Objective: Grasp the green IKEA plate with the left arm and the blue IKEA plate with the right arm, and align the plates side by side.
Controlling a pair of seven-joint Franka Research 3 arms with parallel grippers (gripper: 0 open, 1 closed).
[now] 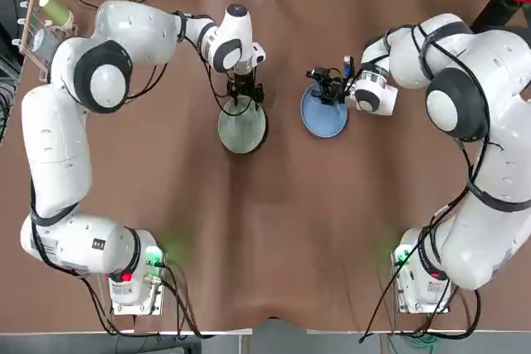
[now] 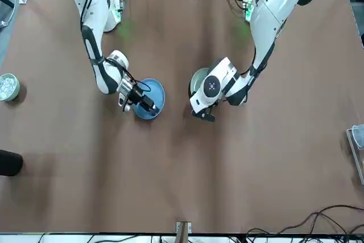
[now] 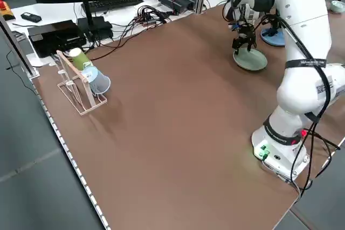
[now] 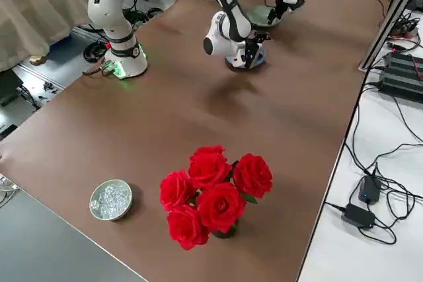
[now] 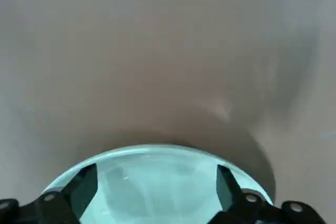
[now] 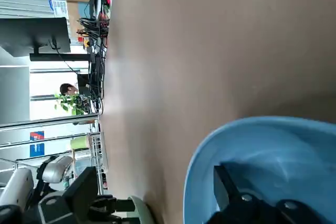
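The green IKEA plate (image 1: 242, 130) lies flat on the brown table, just left of centre. My left gripper (image 1: 246, 99) points down over its far rim and is open, with both fingers (image 5: 83, 186) spread wide above the plate's surface (image 5: 157, 182). To its right, a small gap away, lies the blue IKEA plate (image 1: 323, 115). My right gripper (image 1: 326, 89) reaches in low and nearly sideways at that plate's far rim. In the right wrist view the blue plate (image 6: 273, 145) fills the near corner, and the left gripper and green plate show far off.
A wooden rack with a green and a blue cup (image 3: 83, 76) stands at the table's far left edge. Red roses (image 4: 211, 193) and a small bowl of clear glass-like pieces (image 4: 111, 199) sit at the far right. Both arm bases (image 1: 137, 279) stand at the near edge.
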